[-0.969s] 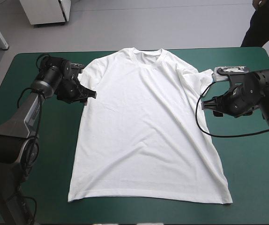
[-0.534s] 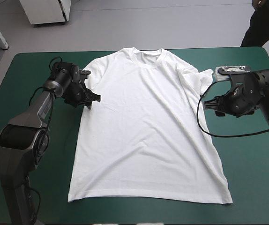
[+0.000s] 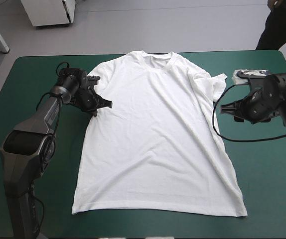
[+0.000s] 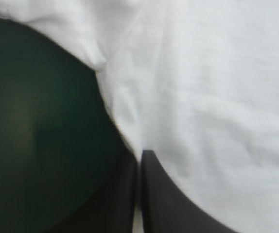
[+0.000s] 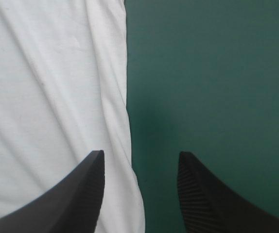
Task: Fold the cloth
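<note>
Sliding inward, the left gripper (image 3: 108, 103) had reached the T-shirt (image 3: 158, 134) and pinched its edge, fingers (image 4: 173, 199) almost closed. The right gripper (image 3: 223, 107) stood wide astride the other edge. The T-shirt lay flat beneath both, nothing folded yet.

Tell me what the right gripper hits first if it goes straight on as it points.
Probably the T-shirt, at its side edge, which lies just ahead between the fingers of the open right gripper, flat on the teal-green cover. Its height above the cloth is unclear.
</note>
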